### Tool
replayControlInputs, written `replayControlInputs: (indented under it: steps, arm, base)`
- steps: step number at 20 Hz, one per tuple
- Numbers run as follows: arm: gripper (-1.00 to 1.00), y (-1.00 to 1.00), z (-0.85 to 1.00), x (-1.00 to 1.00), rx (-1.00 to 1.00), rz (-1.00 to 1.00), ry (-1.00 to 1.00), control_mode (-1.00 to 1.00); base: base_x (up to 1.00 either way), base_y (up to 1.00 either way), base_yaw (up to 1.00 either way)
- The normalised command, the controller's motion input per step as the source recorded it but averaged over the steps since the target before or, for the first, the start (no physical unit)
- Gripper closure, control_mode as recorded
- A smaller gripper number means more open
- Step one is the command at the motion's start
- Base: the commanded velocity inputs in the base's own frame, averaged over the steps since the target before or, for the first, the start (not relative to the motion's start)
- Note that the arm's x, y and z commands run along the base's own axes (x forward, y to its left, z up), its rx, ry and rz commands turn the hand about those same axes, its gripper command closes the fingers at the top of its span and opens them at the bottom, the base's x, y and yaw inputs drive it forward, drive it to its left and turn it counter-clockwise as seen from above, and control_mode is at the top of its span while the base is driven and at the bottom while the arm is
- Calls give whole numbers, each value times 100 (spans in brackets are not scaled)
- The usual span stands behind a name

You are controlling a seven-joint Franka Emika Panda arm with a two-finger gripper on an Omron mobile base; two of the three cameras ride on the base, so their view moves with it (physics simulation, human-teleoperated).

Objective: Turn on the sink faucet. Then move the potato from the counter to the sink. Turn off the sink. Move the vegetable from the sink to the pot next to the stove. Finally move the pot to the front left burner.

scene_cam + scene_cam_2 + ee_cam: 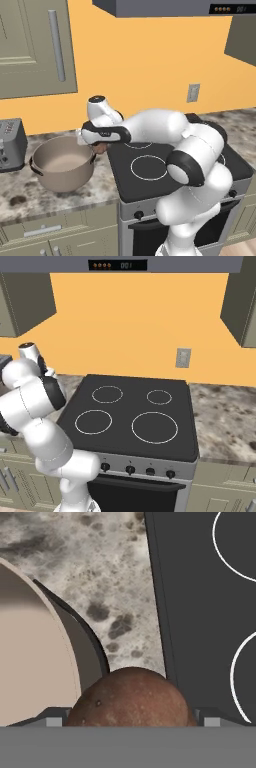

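Here the hand view, nearest of all, has the brown potato (131,697) bulging up at 6 o'clock between the two finger tips of the claw (131,722), which stands spread wide and clasps the potato at its sides. In that same view the pot (30,657) curves in at 9 o'clock, its pale inside open, its dark handle arching just beside the potato, and the speckled table (115,587) lies bare between the pot and the black stove (200,602) at 3 o'clock. The left base view adds what the hand view cannot: the whole pot (64,165) sits on the table (20,200) close to the stove's (170,165) left edge, with the claw (100,148) hanging over the pot's rim at its 3 o'clock side and a bit of the potato (100,148) showing beneath it. A toaster (11,145) stands at 9 o'clock of the pot, apart from it. The right base view gives the stove (130,416) top with four ringed burners, all bare, and more table (225,416) at 3 o'clock.
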Motion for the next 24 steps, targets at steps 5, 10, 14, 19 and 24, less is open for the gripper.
replayControlInputs:
  steps: [5, 10, 14, 19, 24]
  arm:
    - [100, 4, -2, 0, 0, 0, 2, -100]
    - [100, -6, 20, -10, 0, 0, -2, -100]
    - [100, 6, 18, -9, 0, 0, -5, -100]
    - [100, 38, 0, 0, 0, 0, -1, -100]
    - [100, 48, 2, -2, 0, 0, 0, -100]
  base:
    - [0, 0, 0]
    - [0, 0, 0]
    - [0, 0, 0]
    - [0, 0, 0]
    - [0, 0, 0]
